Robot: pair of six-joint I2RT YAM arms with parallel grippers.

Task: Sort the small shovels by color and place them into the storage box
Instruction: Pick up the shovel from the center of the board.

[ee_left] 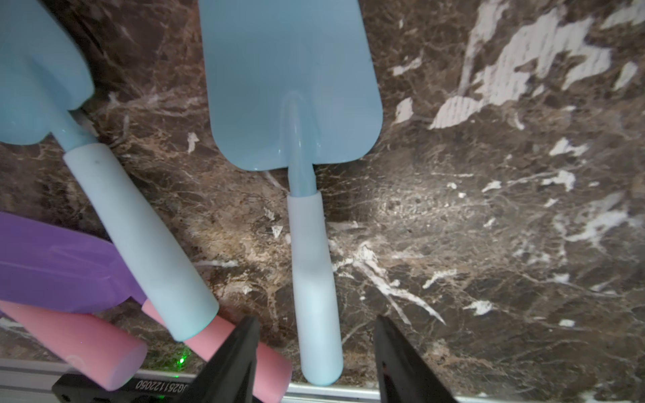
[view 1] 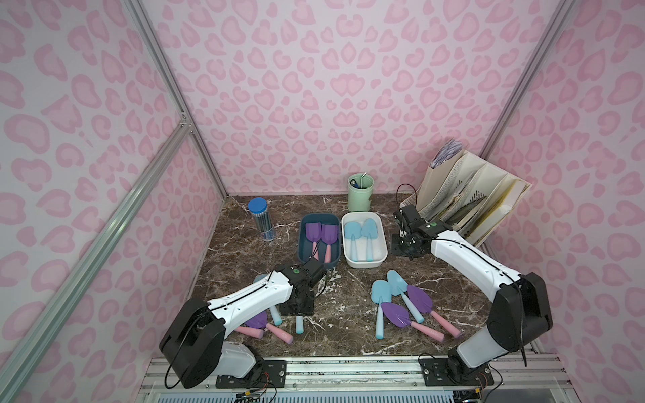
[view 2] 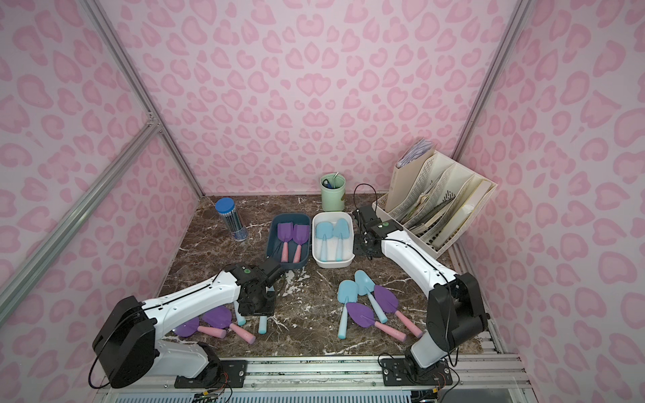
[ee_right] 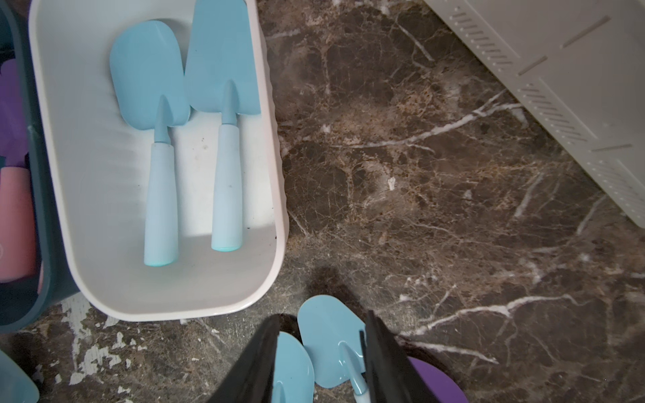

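Note:
My left gripper (ee_left: 316,319) is open low over the table, one finger on each side of the handle of a light blue square-bladed shovel (ee_left: 293,87), with gaps on both sides. A second light blue shovel (ee_left: 136,223) and purple shovels with pink handles (ee_left: 56,268) lie beside it. In both top views the arm hides most of the light blue blades. My right gripper (ee_right: 321,315) is open and empty beside the white storage box (ee_right: 275,195), which holds two light blue shovels (ee_right: 153,90). The dark blue box (view 1: 302,240) holds two purple shovels (view 1: 313,232). Several more shovels (view 1: 394,314) lie loose at the front right.
At the back left stands a clear pencil tube with a blue cap (view 1: 261,219). A green cup (view 1: 360,197) is at the back centre and a cream file rack (view 1: 471,199) at the back right, close to my right arm. An aluminium rail (view 1: 349,366) runs along the table's front.

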